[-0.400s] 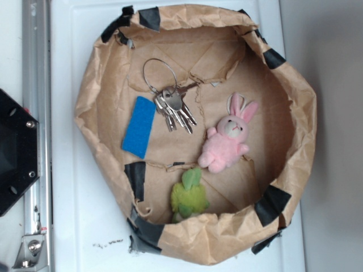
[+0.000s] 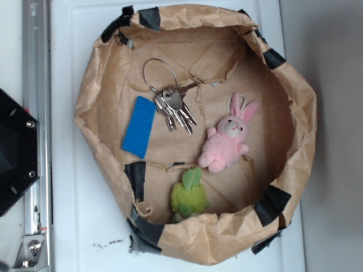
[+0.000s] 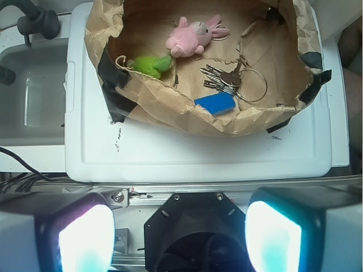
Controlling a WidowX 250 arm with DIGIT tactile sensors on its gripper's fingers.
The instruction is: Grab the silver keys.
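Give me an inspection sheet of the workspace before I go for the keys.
Surface: white tray holding a crumpled brown paper bowl patched with black tape.
Job's things: bunch of silver metal keys on a wire ring, flat in the bowl, untouched.
Clutter: flat blue rectangle beside the keys; pink plush bunny; green plush toy.
Claw: open, outside the bowl.
Cables: black cable.
Surroundings: grey sink, metal rail.

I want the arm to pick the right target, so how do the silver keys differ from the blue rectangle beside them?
The silver keys are shiny metal, several blades fanned on a thin wire ring; the blue rectangle is one matte, solid-coloured flat piece. The keys have an irregular, spiky outline; the rectangle has straight edges. Both lie flat on the floor of the brown paper bowl, close beside each other, untouched by the gripper.
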